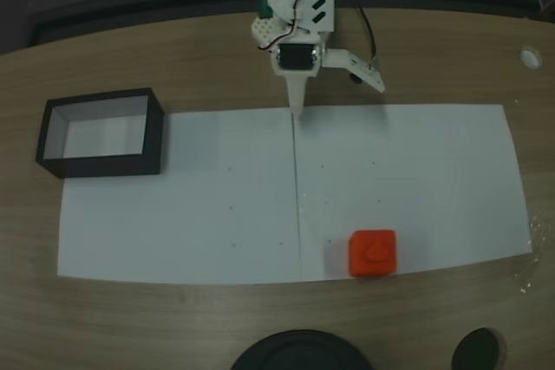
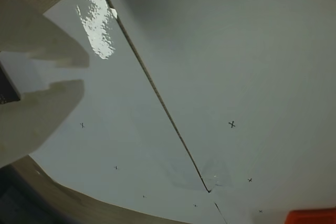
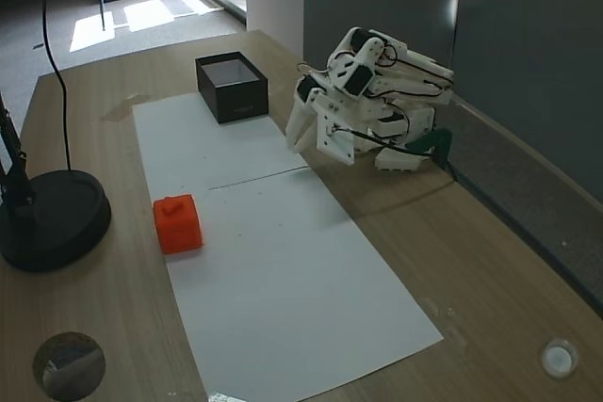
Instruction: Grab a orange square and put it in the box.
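Wooden table (image 1: 130, 327), white paper sheets (image 1: 191, 214), black lamp base (image 3: 52, 218)

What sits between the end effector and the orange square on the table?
Nothing stands there. In a fixed view, the stretch from the end effector to the orange square is bare white paper, crossed only by the seam between the sheets and a few small marks.

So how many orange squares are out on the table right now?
1. The orange square sits on the white paper near its front edge in a fixed view, far from the box. None looks hidden.
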Motion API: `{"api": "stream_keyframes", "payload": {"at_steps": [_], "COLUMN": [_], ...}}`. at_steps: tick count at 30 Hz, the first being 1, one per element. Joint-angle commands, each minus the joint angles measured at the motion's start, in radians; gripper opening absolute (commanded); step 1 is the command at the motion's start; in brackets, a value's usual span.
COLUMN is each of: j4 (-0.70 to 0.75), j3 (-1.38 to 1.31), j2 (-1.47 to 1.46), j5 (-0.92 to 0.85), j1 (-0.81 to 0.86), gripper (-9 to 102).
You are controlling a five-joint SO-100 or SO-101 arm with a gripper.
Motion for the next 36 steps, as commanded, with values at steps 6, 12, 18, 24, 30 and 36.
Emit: {"api": "stream_keyframes", "payload": {"at_steps": [6,12,18,24,30,36], "j4": [0.003,0.002,0.002,-0.014,-0.155,-0.29], "j3": [-0.018,-0.018,-0.018,-0.017,0.02,-0.037], "j2": [0.017,0.017,0.017,0.017,0.017,0.015], "j5": [0.003,0.006,0.009,0.003,-0.109,-0.222], "j1": [0.005,-0.008,-0.008,-0.041,-0.086,-0.084], "gripper": [0,0,0,0,8,24]}}
